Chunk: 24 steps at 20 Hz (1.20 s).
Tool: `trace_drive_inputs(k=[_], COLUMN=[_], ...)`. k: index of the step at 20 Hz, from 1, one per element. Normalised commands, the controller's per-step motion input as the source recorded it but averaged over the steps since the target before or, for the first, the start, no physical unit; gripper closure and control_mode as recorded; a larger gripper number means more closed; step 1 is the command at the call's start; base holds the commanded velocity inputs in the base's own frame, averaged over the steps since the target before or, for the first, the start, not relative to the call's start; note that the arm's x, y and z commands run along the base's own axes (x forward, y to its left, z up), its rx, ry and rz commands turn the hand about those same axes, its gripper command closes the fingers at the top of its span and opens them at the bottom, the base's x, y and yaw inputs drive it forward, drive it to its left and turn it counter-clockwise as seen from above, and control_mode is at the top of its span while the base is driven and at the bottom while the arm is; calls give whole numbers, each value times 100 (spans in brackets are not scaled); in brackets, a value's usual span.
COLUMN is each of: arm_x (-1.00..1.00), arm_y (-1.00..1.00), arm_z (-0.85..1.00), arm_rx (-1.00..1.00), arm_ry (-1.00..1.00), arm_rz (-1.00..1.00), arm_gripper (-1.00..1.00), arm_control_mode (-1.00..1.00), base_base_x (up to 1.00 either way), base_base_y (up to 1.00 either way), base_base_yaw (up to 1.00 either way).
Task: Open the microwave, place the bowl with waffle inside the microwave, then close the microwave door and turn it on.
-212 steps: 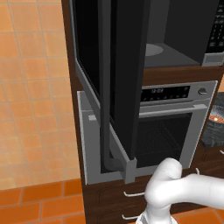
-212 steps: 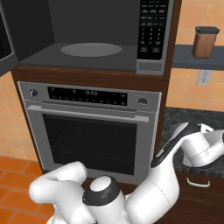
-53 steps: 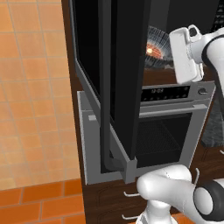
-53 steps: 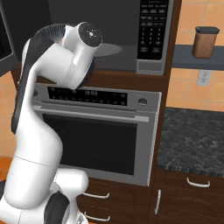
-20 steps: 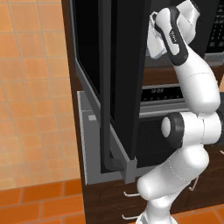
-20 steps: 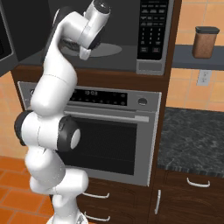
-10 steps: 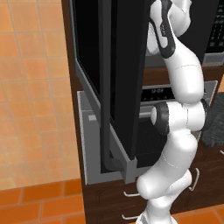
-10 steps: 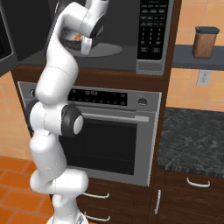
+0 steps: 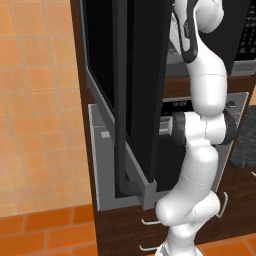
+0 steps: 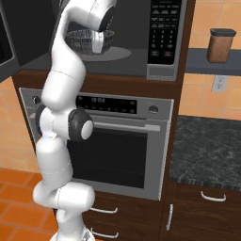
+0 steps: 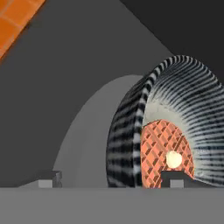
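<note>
Inside the microwave cavity: bowl sits on the turntable, gripper fingers spread apart around its rim, not clamping.
Left to right: microwave door swung fully open, black glass slab with a dark vertical bar handle; ribbed, black-and-white striped bowl with an orange grid-textured waffle and a pale pat on it; flat grey round turntable; button panel at the right edge. Risk: pulling out, a finger either side of the rim could hook the bowl and drag or tip it; arm could also clip the door edge.
</note>
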Motion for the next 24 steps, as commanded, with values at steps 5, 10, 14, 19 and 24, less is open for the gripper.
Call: trace_drive_inputs(k=[5,10,14,19,24], arm_x=[-35,-53,-100,-100,-68], arm_y=[22,4,-3,-6,-4], arm_z=[-87,-79,12,20,48], arm_rx=[-20,-17,0,0,0], arm_ry=[-73,-58,-24,-3,8], arm_rz=[0,-1,-6,-9,-15], arm_gripper=[-100,-100,-100,-100,-100], arm_control_mode=[-100,-100,-100,-100,-100], base_base_x=[0,0,0,0,0], base_base_y=[0,0,0,0,0], base_base_yaw=[0,0,0,0,0])
